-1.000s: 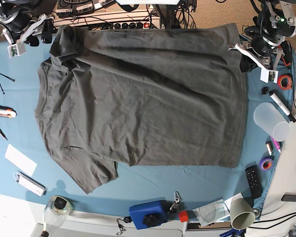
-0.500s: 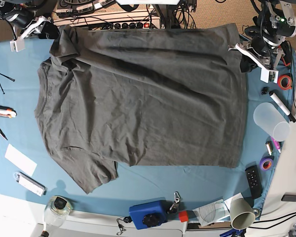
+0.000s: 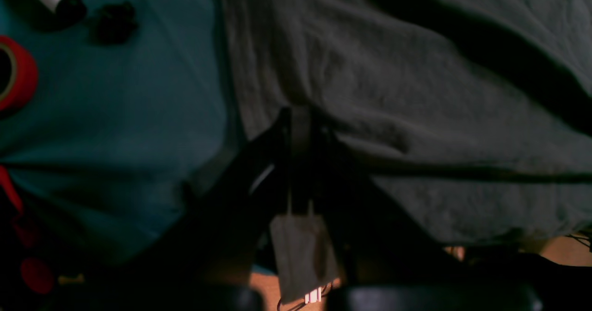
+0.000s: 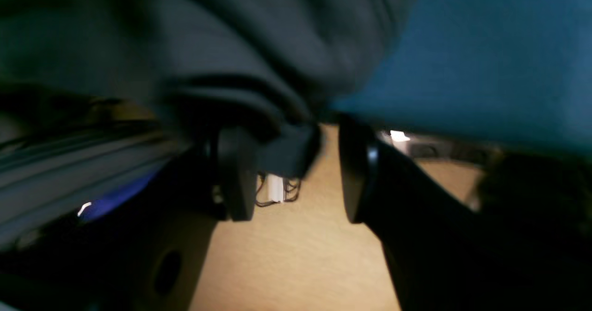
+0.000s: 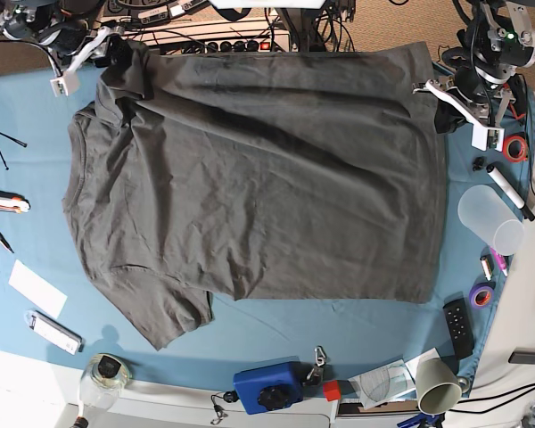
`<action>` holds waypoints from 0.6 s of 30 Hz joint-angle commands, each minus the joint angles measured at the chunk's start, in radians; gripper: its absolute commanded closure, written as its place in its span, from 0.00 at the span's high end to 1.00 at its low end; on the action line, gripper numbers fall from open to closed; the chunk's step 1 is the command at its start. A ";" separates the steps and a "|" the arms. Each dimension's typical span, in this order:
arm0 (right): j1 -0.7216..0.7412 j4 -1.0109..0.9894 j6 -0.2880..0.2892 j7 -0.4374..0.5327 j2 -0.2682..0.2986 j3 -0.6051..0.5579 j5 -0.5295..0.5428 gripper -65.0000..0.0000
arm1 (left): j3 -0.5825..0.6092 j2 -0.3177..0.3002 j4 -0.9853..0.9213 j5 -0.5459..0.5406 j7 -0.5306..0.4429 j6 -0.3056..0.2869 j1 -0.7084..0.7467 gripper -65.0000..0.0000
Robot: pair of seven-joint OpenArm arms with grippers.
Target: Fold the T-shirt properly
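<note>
Base view, clock laid over the worktop (image 5: pixel 339 330), 12 at the far side.

T-shirt (image 5: pixel 276 196): mid-dial, spread wide, roughly 10 round to 4. A sleeve-like flap (image 5: pixel 165 312) pokes out towards 7. Long slanting crease from 11 down towards 3; a bunched corner (image 5: pixel 120 94) at 11. No compact folded shape.

Right end effector (image 4: pixel 293 177), at 11: fingers spread, cloth running in between and just past them, no grip closed on it. Wrist view blurred, so contact uncertain. Left end effector (image 3: pixel 298 163), at 1, over the shirt's side edge: fingers pressed together. No cloth visible pinched between them; whether they bear down on the fabric, cannot tell.

Step in hand, my reading: taking hold of the far corner at 11, either to straighten the bunching or to set up a fold. Folding looks early, body still broad.

Next move, judged: right one lines up so the corner lies well between the fingers, then closes on all the layers wanted. Left one needs to open and find the matching edge at 1 if a two-handed lift is meant. Risk: catching a single layer, or the blue cloth (image 5: pixel 36 116) underneath, and dragging the crease skew. Soft fabric; it probably sags between grips, so a low, even carry suits.
</note>
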 commanded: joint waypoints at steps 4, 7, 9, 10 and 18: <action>0.001 0.015 0.010 0.018 0.014 0.000 0.019 0.44 | -0.004 -0.008 0.019 -0.011 -0.018 -0.001 0.000 0.02; 0.001 0.015 0.010 -0.010 0.014 0.000 0.058 0.34 | -0.004 -0.008 0.019 -0.011 -0.018 -0.001 0.000 0.02; 0.001 0.015 0.010 -0.056 0.014 0.000 0.105 0.18 | -0.004 -0.008 0.019 -0.011 -0.018 -0.001 0.000 0.02; 0.001 0.015 0.010 -0.082 0.014 0.000 0.127 0.10 | -0.004 -0.008 0.019 -0.011 -0.018 -0.001 0.000 0.02; -0.025 0.021 0.010 -0.143 0.014 0.003 0.241 0.00 | -0.004 -0.008 0.019 -0.011 -0.018 -0.001 0.000 0.02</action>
